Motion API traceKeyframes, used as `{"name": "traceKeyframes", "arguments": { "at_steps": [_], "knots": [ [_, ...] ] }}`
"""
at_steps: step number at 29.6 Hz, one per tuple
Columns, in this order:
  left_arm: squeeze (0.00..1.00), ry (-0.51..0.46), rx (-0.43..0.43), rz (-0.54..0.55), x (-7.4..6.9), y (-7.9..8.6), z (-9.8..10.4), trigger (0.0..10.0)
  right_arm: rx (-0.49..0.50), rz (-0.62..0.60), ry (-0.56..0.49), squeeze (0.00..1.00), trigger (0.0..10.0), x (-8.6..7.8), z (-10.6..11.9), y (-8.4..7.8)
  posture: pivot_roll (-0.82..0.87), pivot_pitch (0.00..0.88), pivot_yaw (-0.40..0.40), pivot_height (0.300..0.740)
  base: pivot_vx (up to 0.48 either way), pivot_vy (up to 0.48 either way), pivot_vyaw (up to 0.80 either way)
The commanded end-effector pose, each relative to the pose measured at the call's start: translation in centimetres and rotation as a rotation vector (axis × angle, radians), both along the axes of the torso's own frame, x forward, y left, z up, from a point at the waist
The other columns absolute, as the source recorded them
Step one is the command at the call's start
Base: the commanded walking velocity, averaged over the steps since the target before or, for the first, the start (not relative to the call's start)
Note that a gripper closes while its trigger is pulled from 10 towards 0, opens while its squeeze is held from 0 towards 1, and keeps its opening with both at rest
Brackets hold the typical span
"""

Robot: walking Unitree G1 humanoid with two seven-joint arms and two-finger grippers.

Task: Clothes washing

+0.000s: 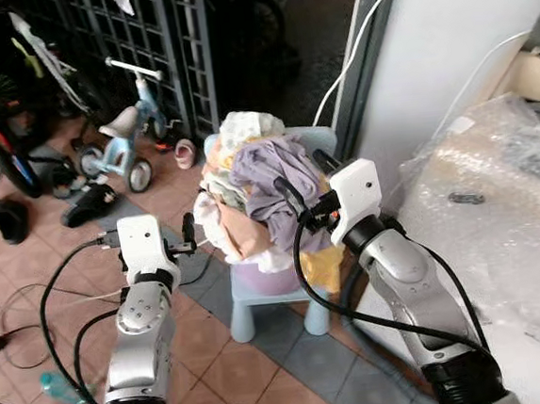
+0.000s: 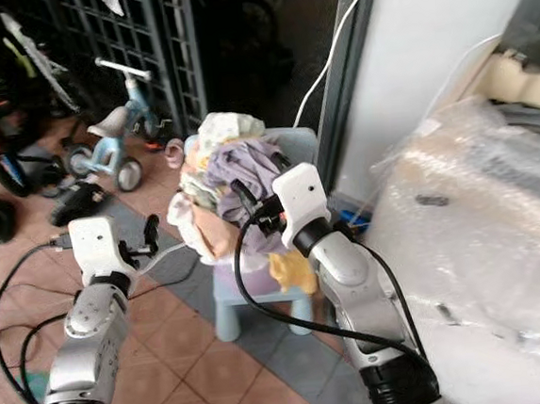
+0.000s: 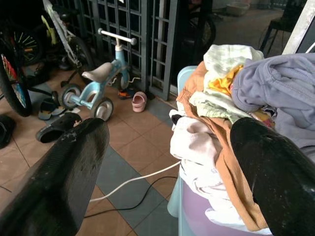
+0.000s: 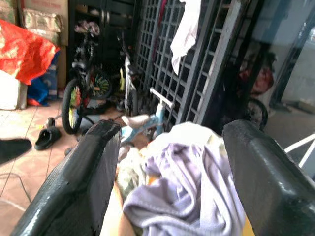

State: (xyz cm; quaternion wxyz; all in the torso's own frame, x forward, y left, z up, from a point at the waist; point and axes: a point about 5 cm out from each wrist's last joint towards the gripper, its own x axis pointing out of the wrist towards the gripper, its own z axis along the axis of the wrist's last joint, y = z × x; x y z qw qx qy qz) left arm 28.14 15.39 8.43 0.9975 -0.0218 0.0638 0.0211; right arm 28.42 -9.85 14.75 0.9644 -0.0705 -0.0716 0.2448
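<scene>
Both sets of jaws stand spread wide, gripping nothing; my left gripper (image 1: 189,236) hovers just beside the heap of clothes (image 1: 255,189), my right gripper (image 1: 299,192) sits against its purple garment (image 1: 269,169) — the heap overflows a lilac basket (image 1: 263,280) perched on a small blue chair (image 1: 260,309); my worry is that tugging one piece drags the tangle, tipping the top-heavy load onto the tiled floor (image 1: 217,353), or snagging my arm cables.

Silver arms, white wrist housings, black cables, black-fingered hands.
</scene>
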Motion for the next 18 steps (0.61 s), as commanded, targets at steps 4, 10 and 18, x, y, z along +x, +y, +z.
{"name": "traceKeyframes", "arguments": {
  "at_steps": [4, 10, 18],
  "knots": [
    [0.0, -0.016, 0.009, -0.008, 0.1, -0.1, 0.3, 10.0, -0.002, -0.043, 0.014, 0.0, 10.0, 0.4, -0.1, -0.5, -0.05, 0.0, -0.002, 0.74, 0.379, 0.0, 0.0],
    [0.0, -0.01, 0.014, -0.008, 0.2, -0.2, 0.2, 10.0, -0.064, -0.063, 0.098, 0.0, 10.0, 0.5, -1.8, -0.6, -0.05, 0.0, -0.004, 0.74, 0.396, 0.0, 0.0],
    [0.0, 0.003, 0.02, -0.01, 0.0, -0.1, 0.0, 10.0, -0.085, -0.131, 0.233, 0.0, 10.0, 0.4, -4.4, -1.5, -0.04, 0.0, 0.003, 0.74, 0.403, 0.0, 0.0]
  ]
}}
